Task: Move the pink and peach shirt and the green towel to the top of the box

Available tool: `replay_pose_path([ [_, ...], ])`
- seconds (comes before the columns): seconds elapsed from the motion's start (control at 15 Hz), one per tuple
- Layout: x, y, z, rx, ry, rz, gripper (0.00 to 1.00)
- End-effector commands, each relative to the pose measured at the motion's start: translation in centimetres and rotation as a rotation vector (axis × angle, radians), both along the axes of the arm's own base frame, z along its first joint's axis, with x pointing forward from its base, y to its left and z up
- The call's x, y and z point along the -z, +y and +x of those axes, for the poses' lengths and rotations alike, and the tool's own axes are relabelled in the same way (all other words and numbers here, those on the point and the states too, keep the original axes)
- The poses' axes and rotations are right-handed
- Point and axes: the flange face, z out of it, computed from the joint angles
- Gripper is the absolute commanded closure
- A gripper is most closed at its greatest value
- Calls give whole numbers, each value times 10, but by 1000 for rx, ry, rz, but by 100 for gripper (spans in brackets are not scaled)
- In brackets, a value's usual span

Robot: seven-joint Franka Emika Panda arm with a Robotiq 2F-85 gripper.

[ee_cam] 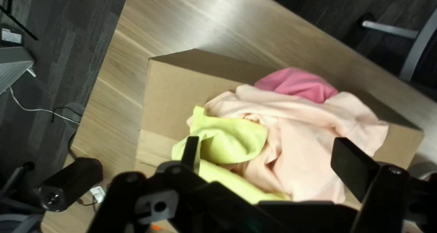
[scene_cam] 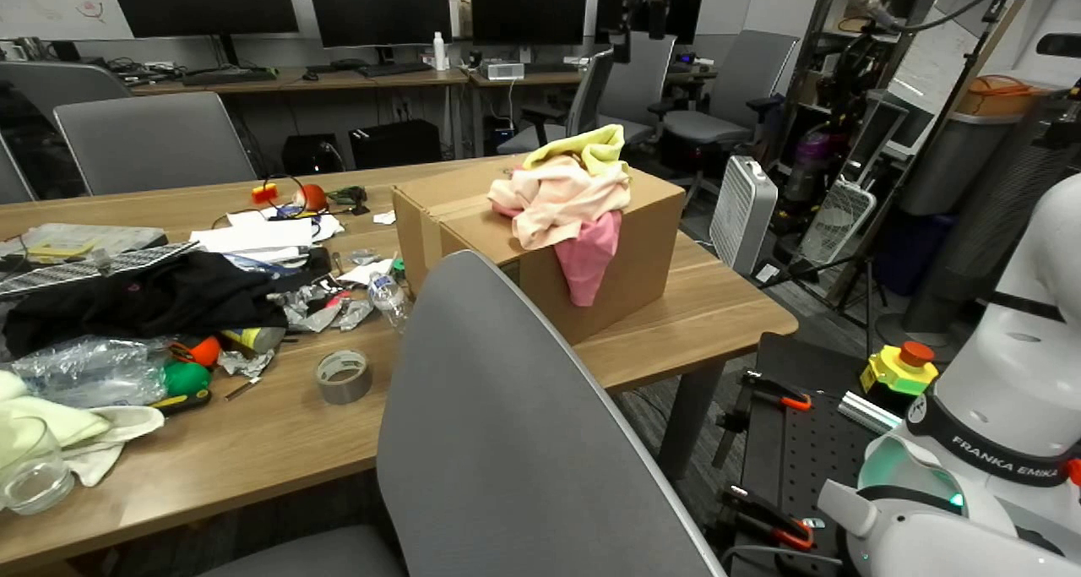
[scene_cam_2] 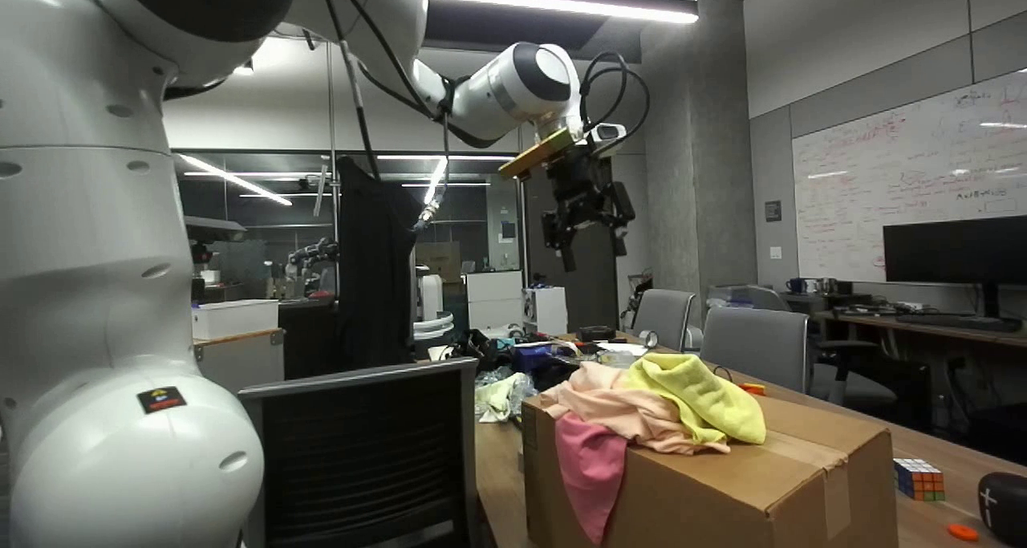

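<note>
The cardboard box stands on the wooden table; it also shows in an exterior view and the wrist view. The crumpled pink and peach shirt lies on the box top, its pink part hanging over one side. It also shows in the wrist view. The yellow-green towel lies bunched partly on the shirt, also in the wrist view. My gripper is high above the box, apart from the cloths. Its fingers are wide apart with nothing held between them.
A grey chair stands against the table near the box. A water bottle, a tape roll and black cloth lie on the table beside the box. A Rubik's cube and a black speaker are also on the table.
</note>
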Motion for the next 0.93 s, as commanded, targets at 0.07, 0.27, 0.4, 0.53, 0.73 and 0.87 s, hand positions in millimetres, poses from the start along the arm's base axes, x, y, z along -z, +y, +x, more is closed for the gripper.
replay_pose_path([
  [0.07, 30, 31, -67, -178, -25, 118, 0],
  [0.27, 56, 47, -102, -220, -60, 168, 0],
  [0.4, 68, 55, -122, -243, -62, 225, 0],
  [0.53, 81, 64, -141, -268, -61, 270, 0],
  [0.73, 95, 74, -162, -307, -53, 320, 0],
  [0.87, 103, 84, -173, -330, -35, 352, 0],
])
